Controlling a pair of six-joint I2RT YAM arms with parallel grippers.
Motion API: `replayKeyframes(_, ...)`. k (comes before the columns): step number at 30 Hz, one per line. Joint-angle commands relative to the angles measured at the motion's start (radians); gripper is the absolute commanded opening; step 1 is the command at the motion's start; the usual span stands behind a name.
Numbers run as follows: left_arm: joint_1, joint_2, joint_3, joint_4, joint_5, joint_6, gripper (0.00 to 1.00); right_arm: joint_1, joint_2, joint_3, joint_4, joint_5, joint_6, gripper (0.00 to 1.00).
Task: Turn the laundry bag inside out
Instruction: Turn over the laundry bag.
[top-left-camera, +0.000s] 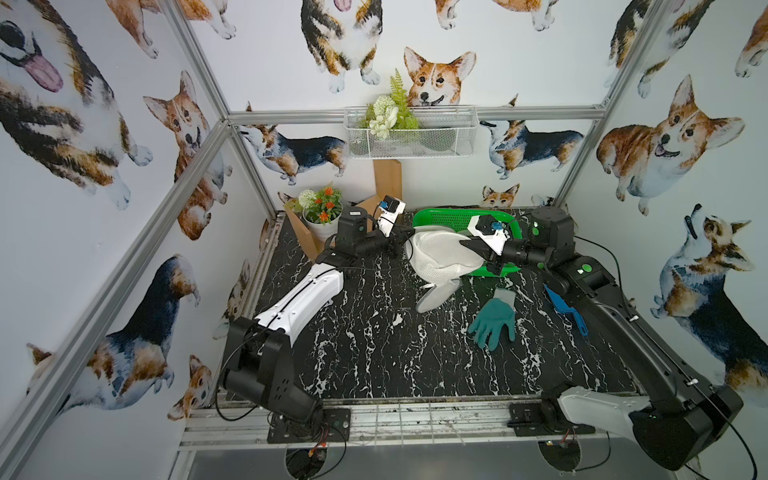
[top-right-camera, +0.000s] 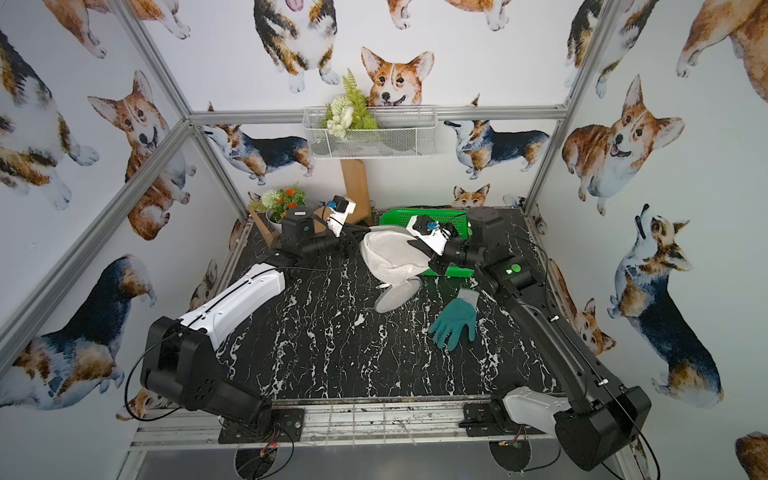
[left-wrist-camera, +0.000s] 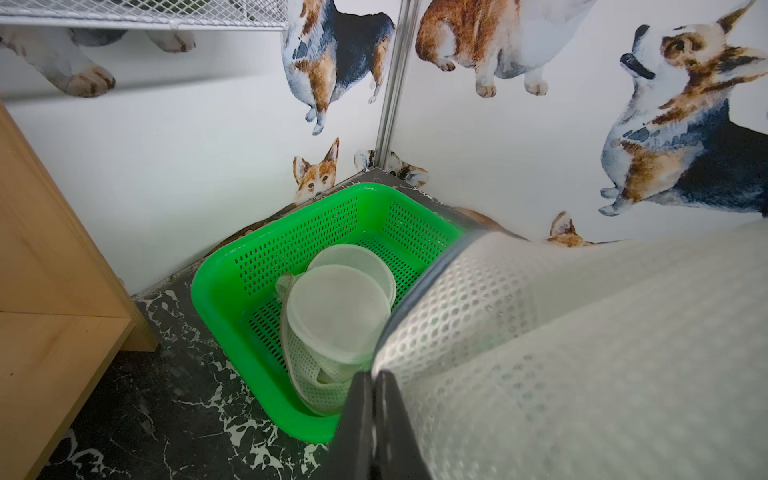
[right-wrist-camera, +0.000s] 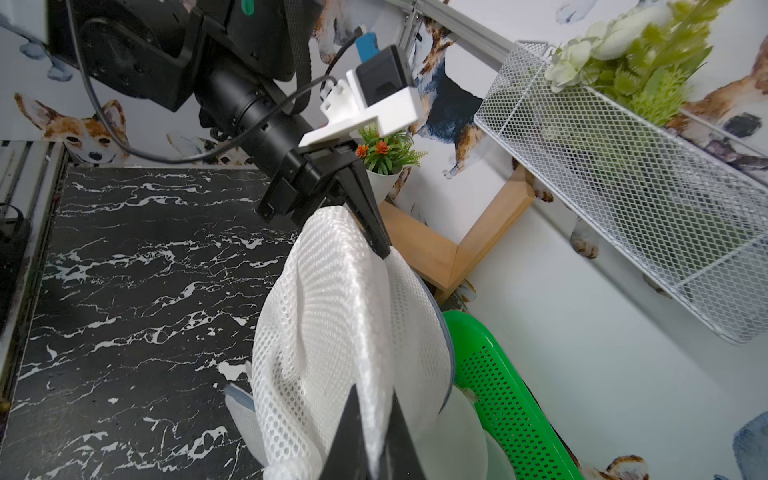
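Observation:
The laundry bag (top-left-camera: 440, 255) (top-right-camera: 392, 255) is a white mesh pouch with a grey rim, held up between my two arms at the back of the table, partly over the green basket. Its round end panel (top-left-camera: 436, 295) hangs down over the table. My left gripper (top-left-camera: 407, 244) (left-wrist-camera: 372, 376) is shut on the bag's rim (left-wrist-camera: 561, 353) at its left side. My right gripper (top-left-camera: 467, 246) (right-wrist-camera: 374, 395) is shut on a fold of the mesh (right-wrist-camera: 345, 324) at the opposite side. The right wrist view also shows the left gripper (right-wrist-camera: 384, 251) pinching the rim.
A green basket (top-left-camera: 453, 216) (left-wrist-camera: 257, 249) at the back holds other mesh bags (left-wrist-camera: 336, 311). A teal glove (top-left-camera: 494, 320) and a blue brush (top-left-camera: 565, 309) lie to the right. At the back left stand a flower pot (top-left-camera: 322, 216) and a wooden frame (top-left-camera: 388, 178); a wire basket (top-left-camera: 411, 133) hangs on the wall.

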Motion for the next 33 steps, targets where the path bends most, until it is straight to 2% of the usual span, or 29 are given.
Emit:
replayKeyframes(1,0.005,0.004,-0.019,0.011,-0.072,-0.023,0.11,-0.003,0.005,-0.016,0.223,-0.021,0.196,0.00)
replayKeyframes(3,0.005,-0.016,-0.026,0.049,-0.122,-0.030,0.26,-0.005,0.009,-0.040,0.275,-0.001,0.280,0.00)
replayKeyframes(5,0.012,-0.052,-0.026,0.076,-0.222,-0.008,0.50,-0.005,0.020,-0.052,0.296,0.021,0.344,0.00)
replayKeyframes(8,0.047,-0.104,-0.038,0.102,-0.339,0.019,0.63,-0.004,0.034,-0.067,0.332,0.066,0.455,0.00)
replayKeyframes(11,0.084,-0.154,-0.068,0.104,-0.374,0.028,0.65,-0.005,0.055,-0.068,0.368,0.110,0.571,0.00)
replayKeyframes(13,0.100,-0.188,-0.100,0.112,-0.336,0.022,0.66,-0.004,0.067,-0.068,0.394,0.139,0.643,0.00)
replayKeyframes(15,0.106,-0.219,-0.137,0.123,-0.252,0.007,0.66,-0.004,0.075,-0.069,0.420,0.158,0.704,0.00)
replayKeyframes(17,0.106,-0.246,-0.193,0.185,-0.099,-0.032,0.67,-0.004,0.082,-0.076,0.458,0.158,0.754,0.00)
replayKeyframes(19,0.099,-0.256,-0.242,0.264,0.004,-0.090,0.70,-0.007,0.087,-0.083,0.494,0.128,0.784,0.00)
replayKeyframes(24,0.081,-0.209,-0.278,0.273,0.086,-0.081,0.74,-0.019,0.091,-0.100,0.564,-0.009,0.801,0.00)
replayKeyframes(29,0.081,-0.152,-0.275,0.351,0.253,-0.119,0.74,-0.051,0.094,-0.094,0.598,-0.127,0.829,0.00)
replayKeyframes(31,0.081,-0.130,-0.275,0.409,0.306,-0.169,0.70,-0.056,0.094,-0.094,0.608,-0.161,0.833,0.00)
replayKeyframes(33,0.080,-0.115,-0.268,0.439,0.335,-0.197,0.62,-0.057,0.094,-0.093,0.608,-0.178,0.836,0.00)
